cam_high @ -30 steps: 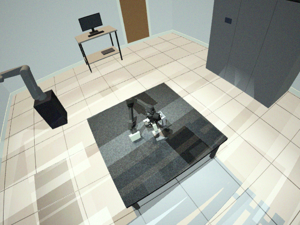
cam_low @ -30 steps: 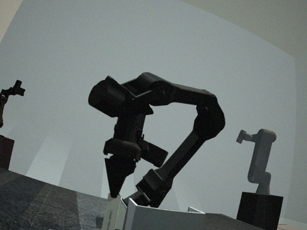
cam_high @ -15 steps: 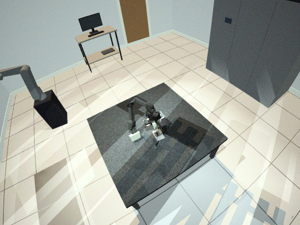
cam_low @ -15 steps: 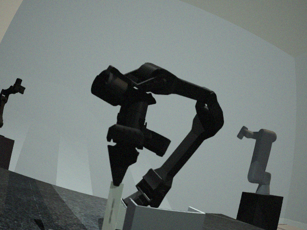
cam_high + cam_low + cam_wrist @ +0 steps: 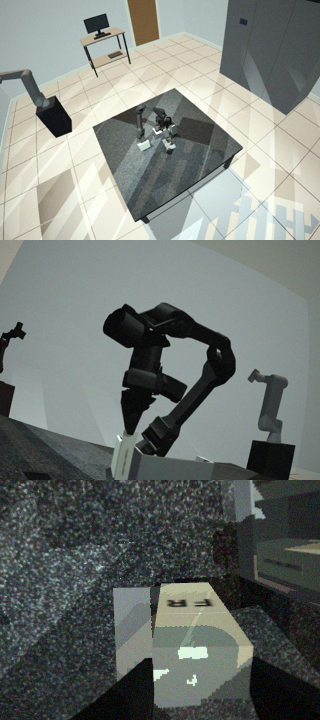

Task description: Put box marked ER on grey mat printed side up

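The QSFP-100G box (image 5: 167,133) (image 5: 126,457) (image 5: 200,630) was in my gripper (image 5: 167,128) (image 5: 130,433) (image 5: 199,666), pinched near its top end between the two fingers, and it hung almost upright outside the bin (image 5: 157,131) (image 5: 175,467) (image 5: 245,505). In the wrist view a pale flat patch, which I took for the grey mat (image 5: 165,142) (image 5: 132,630), showed below and beside the box; whether the bottom end touched it, I could not tell.

First I had to be careful with the code. The printed side showed two letters, and the one was clearly R, but the other looked to me more like F than E. So before any laying down, I judged it right to read this side again, in better light and less slanted. If it was not ER, the box should go back standing in the bin.

If the code was right, the good way was to bring the box over the middle of the mat and to turn the wrist slowly, so that the printed side came to face up. The lower edge should meet the mat softly, because pressing could make the box slip or turn in the fingers. Only when it was lying flat should I open the fingers, evenly, and then withdraw straight, without dragging the box or knocking the bin.
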### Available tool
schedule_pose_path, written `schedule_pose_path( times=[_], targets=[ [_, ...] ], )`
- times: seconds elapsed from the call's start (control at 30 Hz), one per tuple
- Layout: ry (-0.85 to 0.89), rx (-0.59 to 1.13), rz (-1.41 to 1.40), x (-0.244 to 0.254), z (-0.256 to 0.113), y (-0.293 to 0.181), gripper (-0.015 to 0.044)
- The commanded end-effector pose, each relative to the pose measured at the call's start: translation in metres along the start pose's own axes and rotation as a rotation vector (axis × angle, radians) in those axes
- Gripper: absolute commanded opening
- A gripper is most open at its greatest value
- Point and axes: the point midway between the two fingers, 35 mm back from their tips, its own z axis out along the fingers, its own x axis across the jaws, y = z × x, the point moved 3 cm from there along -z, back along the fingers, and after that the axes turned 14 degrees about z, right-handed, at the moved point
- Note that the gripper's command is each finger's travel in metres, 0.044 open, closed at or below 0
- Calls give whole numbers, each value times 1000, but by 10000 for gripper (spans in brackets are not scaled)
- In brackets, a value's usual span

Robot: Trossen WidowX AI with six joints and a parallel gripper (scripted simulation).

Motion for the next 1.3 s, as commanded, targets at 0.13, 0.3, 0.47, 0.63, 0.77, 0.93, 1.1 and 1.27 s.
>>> schedule_pose_path(
  times=[0.13,0.3,0.47,0.63,0.77,0.93,1.1,1.27],
  targets=[
    [-1,-7,-34,-9,0,17,159],
    [0,-10,-57,-14,0,28,159],
    [1,-14,-80,-19,1,39,159],
    [2,-19,-103,-24,2,51,159],
    [3,-23,-121,-27,2,60,159],
    [3,-23,-125,-29,3,62,159],
    [3,-23,-125,-37,4,65,159],
    [3,-23,-125,-44,4,68,159]
  ],
)
